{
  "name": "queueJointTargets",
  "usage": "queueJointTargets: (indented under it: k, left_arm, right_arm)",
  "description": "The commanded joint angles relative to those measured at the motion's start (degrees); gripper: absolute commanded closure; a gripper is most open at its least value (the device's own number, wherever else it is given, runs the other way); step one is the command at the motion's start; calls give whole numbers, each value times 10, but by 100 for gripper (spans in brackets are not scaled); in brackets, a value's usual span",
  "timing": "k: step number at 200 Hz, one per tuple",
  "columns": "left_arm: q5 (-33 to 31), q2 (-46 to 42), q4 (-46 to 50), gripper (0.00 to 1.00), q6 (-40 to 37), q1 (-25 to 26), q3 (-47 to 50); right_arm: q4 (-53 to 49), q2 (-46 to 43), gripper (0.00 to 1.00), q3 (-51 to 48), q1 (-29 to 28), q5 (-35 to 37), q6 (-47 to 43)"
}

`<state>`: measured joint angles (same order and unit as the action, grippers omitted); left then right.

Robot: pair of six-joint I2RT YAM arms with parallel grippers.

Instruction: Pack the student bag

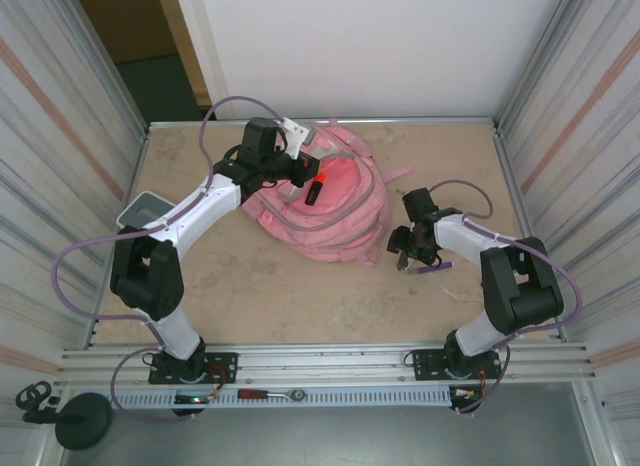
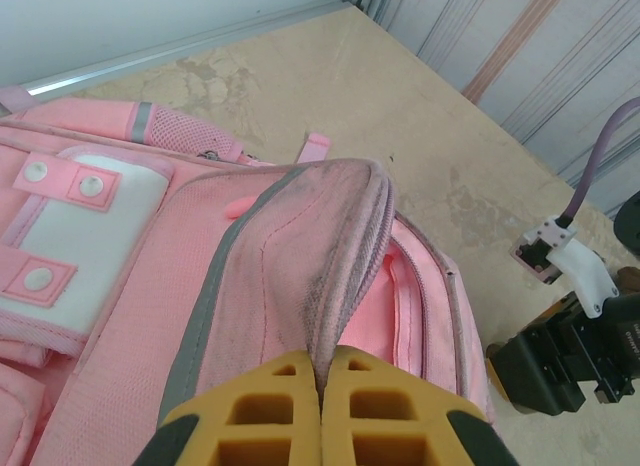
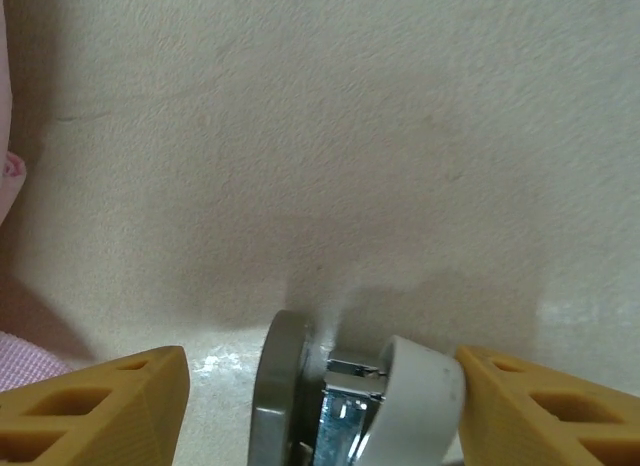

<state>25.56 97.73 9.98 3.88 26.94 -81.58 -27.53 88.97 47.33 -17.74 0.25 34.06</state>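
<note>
Pressed-together yellow fingers (image 2: pixel 275 411) of the left gripper (image 2: pixel 322 386) pinch a raised fold of the student bag (image 2: pixel 120 326). Right gripper (image 3: pixel 322 378) stands spread around a small grey-and-white metal object (image 3: pixel 285 386) on the table (image 3: pixel 350 136). From above, the bag lies far-centre on the table, the right gripper near its right edge.

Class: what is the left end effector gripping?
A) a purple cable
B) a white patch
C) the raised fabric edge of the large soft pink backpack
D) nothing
C: the left end effector is pinched shut on the lifted edge of the soft pink fabric backpack.
</note>
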Motion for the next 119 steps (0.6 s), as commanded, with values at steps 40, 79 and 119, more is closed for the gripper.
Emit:
queueJointTargets:
  k: [40, 79, 119]
  left_arm:
    - [18, -39, -49, 100, -12, -4, -1]
    - [16, -42, -49, 100, -14, -5, -3]
    - [25, -45, -57, 100, -4, -5, -2]
  right_arm:
    - [18, -25, 63, 9, -35, -21, 16]
    - [-21, -135, 75, 38, -24, -41, 16]
    - [23, -186, 71, 85, -17, -125, 57]
